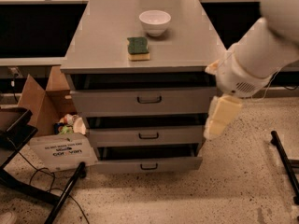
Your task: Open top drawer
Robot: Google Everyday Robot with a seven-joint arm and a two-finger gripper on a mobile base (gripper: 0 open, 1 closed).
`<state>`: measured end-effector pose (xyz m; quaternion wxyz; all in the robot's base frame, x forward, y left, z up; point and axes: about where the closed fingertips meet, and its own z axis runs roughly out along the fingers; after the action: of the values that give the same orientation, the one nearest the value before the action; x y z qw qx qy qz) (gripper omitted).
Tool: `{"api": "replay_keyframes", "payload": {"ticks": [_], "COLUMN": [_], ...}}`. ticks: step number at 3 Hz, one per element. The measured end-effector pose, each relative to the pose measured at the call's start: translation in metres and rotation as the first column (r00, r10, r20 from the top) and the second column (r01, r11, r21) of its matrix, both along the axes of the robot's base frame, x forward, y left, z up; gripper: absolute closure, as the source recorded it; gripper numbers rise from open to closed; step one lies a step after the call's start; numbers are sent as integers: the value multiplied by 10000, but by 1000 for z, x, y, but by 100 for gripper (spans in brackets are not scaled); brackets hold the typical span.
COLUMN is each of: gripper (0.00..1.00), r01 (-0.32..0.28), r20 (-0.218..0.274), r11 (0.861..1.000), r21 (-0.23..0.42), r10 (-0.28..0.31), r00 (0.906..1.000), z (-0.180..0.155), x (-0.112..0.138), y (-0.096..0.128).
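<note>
The grey cabinet (140, 36) has three drawers. The top drawer (107, 101) has the tallest front panel, with a small dark bail handle (149, 99) at its centre and a dark gap above the panel. Two shorter drawers (117, 136) (117, 164) sit below it. My white arm (254, 62) comes in from the upper right. My pale yellow gripper (219, 120) hangs down in front of the cabinet's right edge, level with the top and middle drawers. It is well to the right of the top handle and does not touch it.
A white bowl (154, 21) and a green sponge (138, 48) sit on the cabinet top. An open cardboard box (39, 101) with a white printed side stands at the left. Black stand legs (65, 195) cross the floor at the lower left, and a black bar (284, 160) lies at the right.
</note>
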<state>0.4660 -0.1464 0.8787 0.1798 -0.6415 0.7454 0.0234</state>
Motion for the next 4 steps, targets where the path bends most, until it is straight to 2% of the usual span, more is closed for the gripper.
{"api": "replay_keyframes", "payload": {"ticks": [1,2,3,4], "gripper": [0,0,0,0], "r01": [-512,-757,-742,-837], "r20": [-245,-353,-338,-90], "r11": [9984,9971,9972,9962], "r21": [235,65,-50,-232], "r10": [517,759,740,835], "r00": [9984,9965,9967,9965], "z": [-78,-117,-119,-131], "x": [37,63,67,103], "y": [39,55,57,57]}}
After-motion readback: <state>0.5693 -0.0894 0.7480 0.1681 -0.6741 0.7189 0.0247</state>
